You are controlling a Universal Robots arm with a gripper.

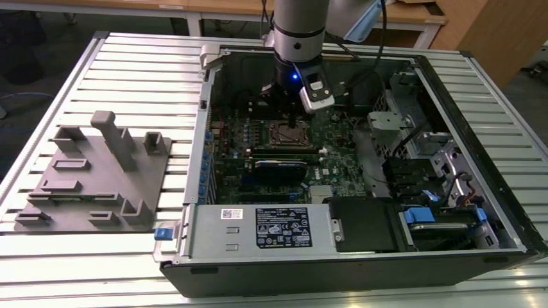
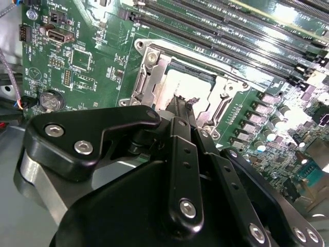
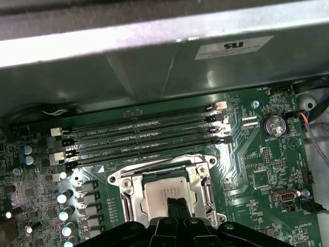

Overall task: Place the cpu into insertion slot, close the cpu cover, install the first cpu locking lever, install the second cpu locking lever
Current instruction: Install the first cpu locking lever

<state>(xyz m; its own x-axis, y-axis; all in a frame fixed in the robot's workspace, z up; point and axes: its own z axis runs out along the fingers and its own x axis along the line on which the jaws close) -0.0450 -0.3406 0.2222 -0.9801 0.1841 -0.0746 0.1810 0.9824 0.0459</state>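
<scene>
Scene: an open computer case (image 1: 445, 102) lies on its side on a slatted metal bench (image 1: 128, 64), with its green circuit board (image 1: 342, 168) facing up.
Arm: it reaches down from the far side into the case, above the far half of the board.
Gripper (image 1: 296, 123) (image 2: 182, 101) (image 3: 175, 202): its black fingers are clenched together with only a hairline between the tips, and nothing shows between them. The tips are at the pale top of the cpu; I cannot tell whether they press on it.
Cpu (image 3: 160, 191) (image 2: 187, 85): it lies flat inside the insertion slot (image 1: 289, 135) (image 3: 164, 175) with its silver-grey top up, partly hidden behind the fingertips.
Metal frame (image 3: 127, 186) (image 2: 146, 77): silvery, with screws at the corners, it borders the cpu on every side. I cannot tell whether the cover plate lies closed over it.
Memory slots (image 3: 139, 139) (image 2: 221, 28): four long black rows lie just beside the insertion slot, between it and the case wall.
Coin battery (image 3: 273, 124): it sits on the board, well apart from the insertion slot.
Writing: a white sticker (image 1: 274, 228) with dark print is on the grey power supply box at the near edge. A white label (image 3: 234, 47) is on the case wall, and fine white lettering is scattered over the board.
Grey block (image 1: 94, 173): a moulded fixture with upright pegs sits on the bench at the exterior view's left, apart from the case.
</scene>
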